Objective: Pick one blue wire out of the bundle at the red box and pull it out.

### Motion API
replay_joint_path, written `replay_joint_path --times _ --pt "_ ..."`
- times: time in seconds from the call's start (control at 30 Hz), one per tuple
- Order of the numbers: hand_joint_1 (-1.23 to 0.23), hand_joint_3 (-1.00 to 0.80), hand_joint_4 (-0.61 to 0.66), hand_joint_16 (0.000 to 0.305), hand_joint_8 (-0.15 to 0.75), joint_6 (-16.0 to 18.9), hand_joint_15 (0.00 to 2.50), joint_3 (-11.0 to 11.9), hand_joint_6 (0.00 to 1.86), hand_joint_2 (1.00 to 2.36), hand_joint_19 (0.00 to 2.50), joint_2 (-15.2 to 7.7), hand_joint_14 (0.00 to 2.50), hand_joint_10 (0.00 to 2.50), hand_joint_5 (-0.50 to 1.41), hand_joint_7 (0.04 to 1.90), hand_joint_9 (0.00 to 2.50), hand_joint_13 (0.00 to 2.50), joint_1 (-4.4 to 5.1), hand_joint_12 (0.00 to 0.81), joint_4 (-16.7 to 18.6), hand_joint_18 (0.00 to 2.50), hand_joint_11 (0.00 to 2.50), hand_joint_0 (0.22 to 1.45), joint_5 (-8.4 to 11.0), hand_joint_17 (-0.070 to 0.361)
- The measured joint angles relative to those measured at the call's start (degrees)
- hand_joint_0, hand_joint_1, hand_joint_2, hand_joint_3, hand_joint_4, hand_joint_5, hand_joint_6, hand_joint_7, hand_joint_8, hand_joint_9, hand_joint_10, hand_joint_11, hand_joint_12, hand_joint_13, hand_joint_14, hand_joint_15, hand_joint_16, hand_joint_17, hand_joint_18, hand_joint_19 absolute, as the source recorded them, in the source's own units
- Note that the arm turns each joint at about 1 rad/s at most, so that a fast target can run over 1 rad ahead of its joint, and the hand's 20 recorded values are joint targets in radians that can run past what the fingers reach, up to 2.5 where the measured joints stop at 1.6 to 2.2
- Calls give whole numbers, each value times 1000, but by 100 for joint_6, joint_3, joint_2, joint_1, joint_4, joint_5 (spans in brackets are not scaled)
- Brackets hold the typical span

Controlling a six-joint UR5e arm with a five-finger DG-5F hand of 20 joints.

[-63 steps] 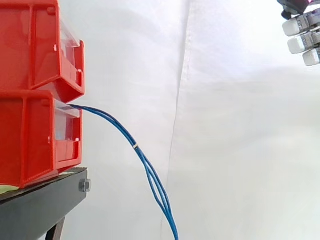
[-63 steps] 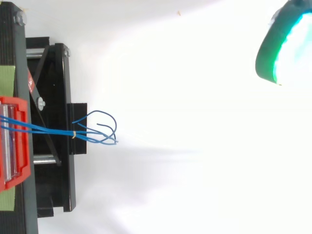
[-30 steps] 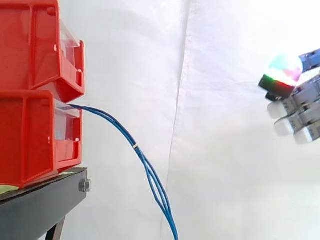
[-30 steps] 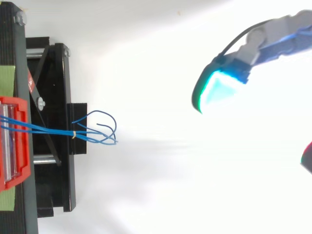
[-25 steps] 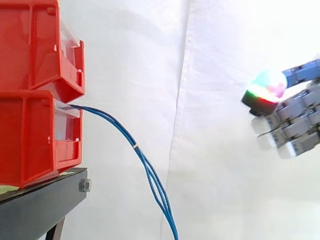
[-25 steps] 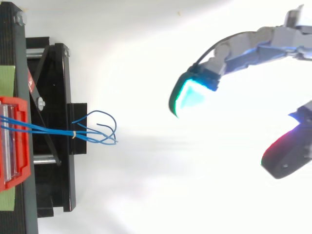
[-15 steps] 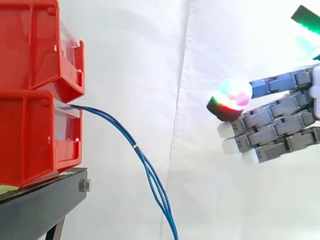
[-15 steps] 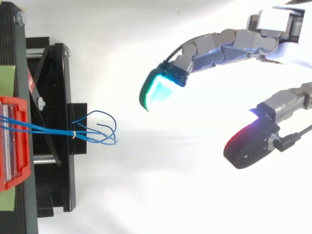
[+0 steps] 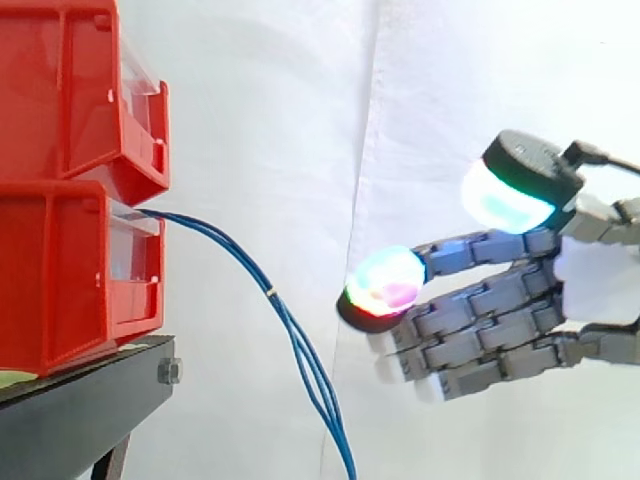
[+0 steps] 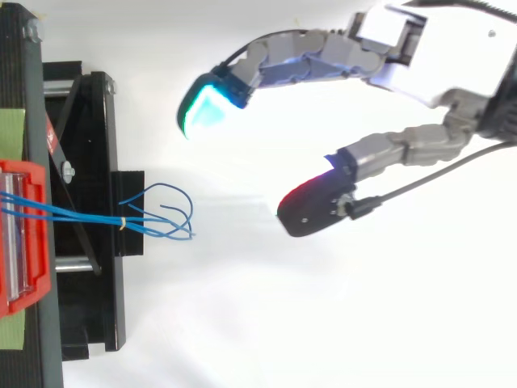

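The blue wire bundle (image 9: 232, 245) comes out of the front of the lower red bin (image 9: 60, 280) and droops away from it and downward. A small pale tie (image 9: 271, 291) cinches the strands together a short way out from the bin. Beyond the tie they separate slightly, and from above their loose ends (image 10: 174, 212) curl into loops.

The hand (image 9: 490, 325) hangs on the far side of the bundle from the bin, near the strands but not touching them. Its fingers are stretched toward the bin, the thumb is spread wide, and it holds nothing.

The main risk is probably taking more than one wire. The glowing fingertips (image 9: 385, 285) are thick and the strands thin and close-set, so a pinch near the tie would likely trap several and drag the whole bundle. A pinch on the curled ends could slip off. A hard pull might also shift the bin on the black stand (image 9: 80, 410).
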Motion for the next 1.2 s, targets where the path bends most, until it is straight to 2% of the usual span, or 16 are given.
replay_joint_path --times 0.33,0.47,0.63,0.8,1.0,1.2 --pt "-636 -500 332 66 280 35 80 470 503 1000 269 -495 3 0 -149 829 448 352 -1 411 39 287 0 461 -28 148" --pt "-641 -500 336 65 281 123 82 642 503 1000 279 -736 3 0 -146 836 464 362 -2 410 160 298 2 466 -45 147" --pt "-645 -500 339 64 277 84 84 693 503 1000 297 -831 3 0 -144 845 482 375 25 405 383 318 8 477 -38 145" --pt "-657 -500 352 63 274 -3 100 805 503 1000 316 -1020 4 0 -132 898 508 401 72 399 594 342 37 492 -40 141" --pt "-669 -500 357 61 269 106 116 1075 504 1000 335 -1216 5 0 -125 961 521 410 110 391 555 357 51 509 -74 138" --pt "-686 -481 356 60 267 61 126 1149 504 1001 346 -1242 5 2 -114 1056 532 422 225 385 531 365 82 528 -64 134"
